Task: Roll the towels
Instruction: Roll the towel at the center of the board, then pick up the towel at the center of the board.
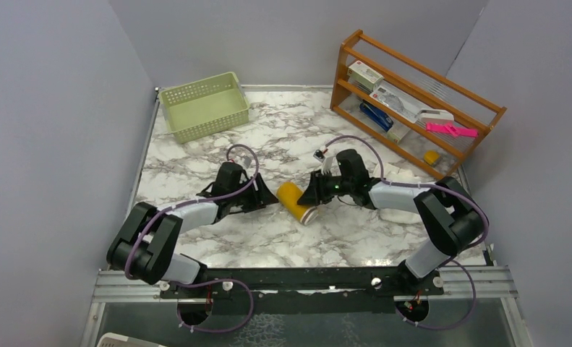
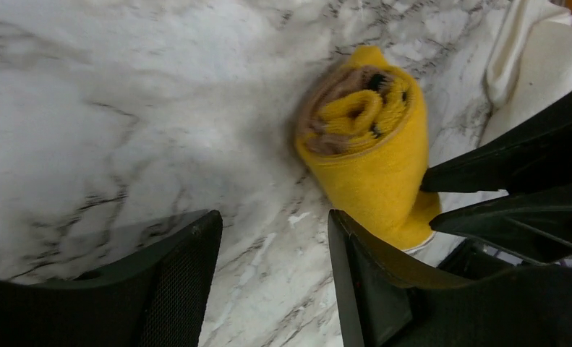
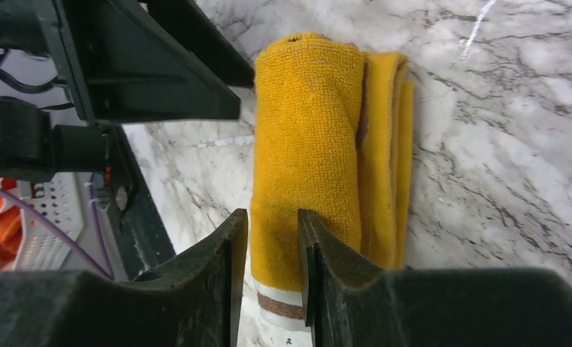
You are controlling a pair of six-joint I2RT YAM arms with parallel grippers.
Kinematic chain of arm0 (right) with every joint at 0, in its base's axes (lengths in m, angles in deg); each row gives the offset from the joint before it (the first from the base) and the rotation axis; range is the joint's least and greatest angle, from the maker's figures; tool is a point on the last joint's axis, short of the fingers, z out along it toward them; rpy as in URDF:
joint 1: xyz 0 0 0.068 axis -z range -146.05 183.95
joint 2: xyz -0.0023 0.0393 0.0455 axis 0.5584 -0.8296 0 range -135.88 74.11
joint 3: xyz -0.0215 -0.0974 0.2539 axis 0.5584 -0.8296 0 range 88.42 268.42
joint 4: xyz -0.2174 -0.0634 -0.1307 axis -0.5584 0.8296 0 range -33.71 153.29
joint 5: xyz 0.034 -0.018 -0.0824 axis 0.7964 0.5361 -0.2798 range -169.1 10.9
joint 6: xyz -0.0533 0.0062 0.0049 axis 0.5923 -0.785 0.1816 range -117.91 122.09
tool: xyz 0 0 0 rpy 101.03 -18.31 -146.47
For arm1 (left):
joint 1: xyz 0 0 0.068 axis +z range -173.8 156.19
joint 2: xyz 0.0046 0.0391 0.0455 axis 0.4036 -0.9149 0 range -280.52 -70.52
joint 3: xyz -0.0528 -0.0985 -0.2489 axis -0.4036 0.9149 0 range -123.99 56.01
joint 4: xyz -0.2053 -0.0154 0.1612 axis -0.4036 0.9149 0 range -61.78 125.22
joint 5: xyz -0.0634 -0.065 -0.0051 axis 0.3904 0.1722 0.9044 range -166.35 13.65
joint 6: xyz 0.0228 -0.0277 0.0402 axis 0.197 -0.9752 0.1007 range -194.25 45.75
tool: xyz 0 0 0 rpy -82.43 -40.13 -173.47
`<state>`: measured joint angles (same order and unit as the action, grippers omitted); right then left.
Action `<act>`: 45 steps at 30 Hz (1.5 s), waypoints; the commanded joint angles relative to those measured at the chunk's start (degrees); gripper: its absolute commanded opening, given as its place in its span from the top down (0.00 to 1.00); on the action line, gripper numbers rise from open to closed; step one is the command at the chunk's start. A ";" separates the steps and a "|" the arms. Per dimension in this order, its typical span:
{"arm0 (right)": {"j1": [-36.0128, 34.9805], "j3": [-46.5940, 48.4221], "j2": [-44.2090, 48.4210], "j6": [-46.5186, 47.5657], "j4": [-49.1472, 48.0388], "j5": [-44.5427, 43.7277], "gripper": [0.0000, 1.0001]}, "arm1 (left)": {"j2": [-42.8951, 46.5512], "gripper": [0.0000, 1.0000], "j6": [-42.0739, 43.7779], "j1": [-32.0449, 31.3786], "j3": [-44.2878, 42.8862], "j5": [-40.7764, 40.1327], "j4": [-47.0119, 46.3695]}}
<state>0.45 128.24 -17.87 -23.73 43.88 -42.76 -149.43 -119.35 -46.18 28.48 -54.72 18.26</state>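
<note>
From right gripper [image 3: 272, 217], narrow at the banded end of the roll [image 3: 308, 130] on the table [image 1: 268, 246], grip unclear, look straight along the roll to left gripper [image 2: 274, 217], wide and empty, just beside its far end.

**Mustard-yellow rolled cloth towel** [image 1: 297, 202]: yellow pile outside, tan-brown reverse in the spiral at one end, a white and a brown stripe across the other end.
**Cream-white cloth towel** [image 2: 550, 58]: plain.
**White marble-patterned table** [image 1: 283, 137]: grey-brown veins.
**Pale green plastic basket** [image 1: 205, 105]: walls pierced in a regular grid.
**Orange-brown wooden rack** [image 1: 429, 71]: on its shelves a bright pink item [image 1: 450, 130], a dark blue item [image 1: 375, 116] and a small yellow item [image 1: 431, 156].
**Left gripper** [image 2: 272, 224] and **right gripper** [image 3: 272, 220]: black.
**Left arm** [image 1: 189, 213] and **right arm** [image 1: 398, 194]: black joints, pale grey links, purple cables [image 1: 241, 152].
**Walls** [image 1: 51, 108]: lavender-grey.
</note>
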 commanded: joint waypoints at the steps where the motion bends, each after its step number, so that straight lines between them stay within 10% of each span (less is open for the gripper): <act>1: 1.39 -3.01 -1.59 -7.63 -10.60 7.78 0.69 | -3.86 0.38 -5.46 -4.62 -0.56 -0.15 -12.00; 15: 2.99 -5.49 -3.44 -7.95 -12.26 8.26 0.69 | -15.59 0.28 -10.52 -9.51 -4.43 -0.01 -22.63; 24: 2.96 -0.51 -2.33 2.45 5.03 -3.99 0.63 | -18.17 0.28 -10.70 -12.48 -6.75 -1.81 -22.56; 45: 2.91 0.67 -2.27 9.61 12.93 -12.14 0.58 | -21.35 0.55 -10.70 -15.51 -11.82 -8.59 -17.76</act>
<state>3.25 130.51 -19.27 -16.85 53.33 -49.36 -170.09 -130.41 -61.06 18.14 -60.36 -1.48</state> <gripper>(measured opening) 0.416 0.469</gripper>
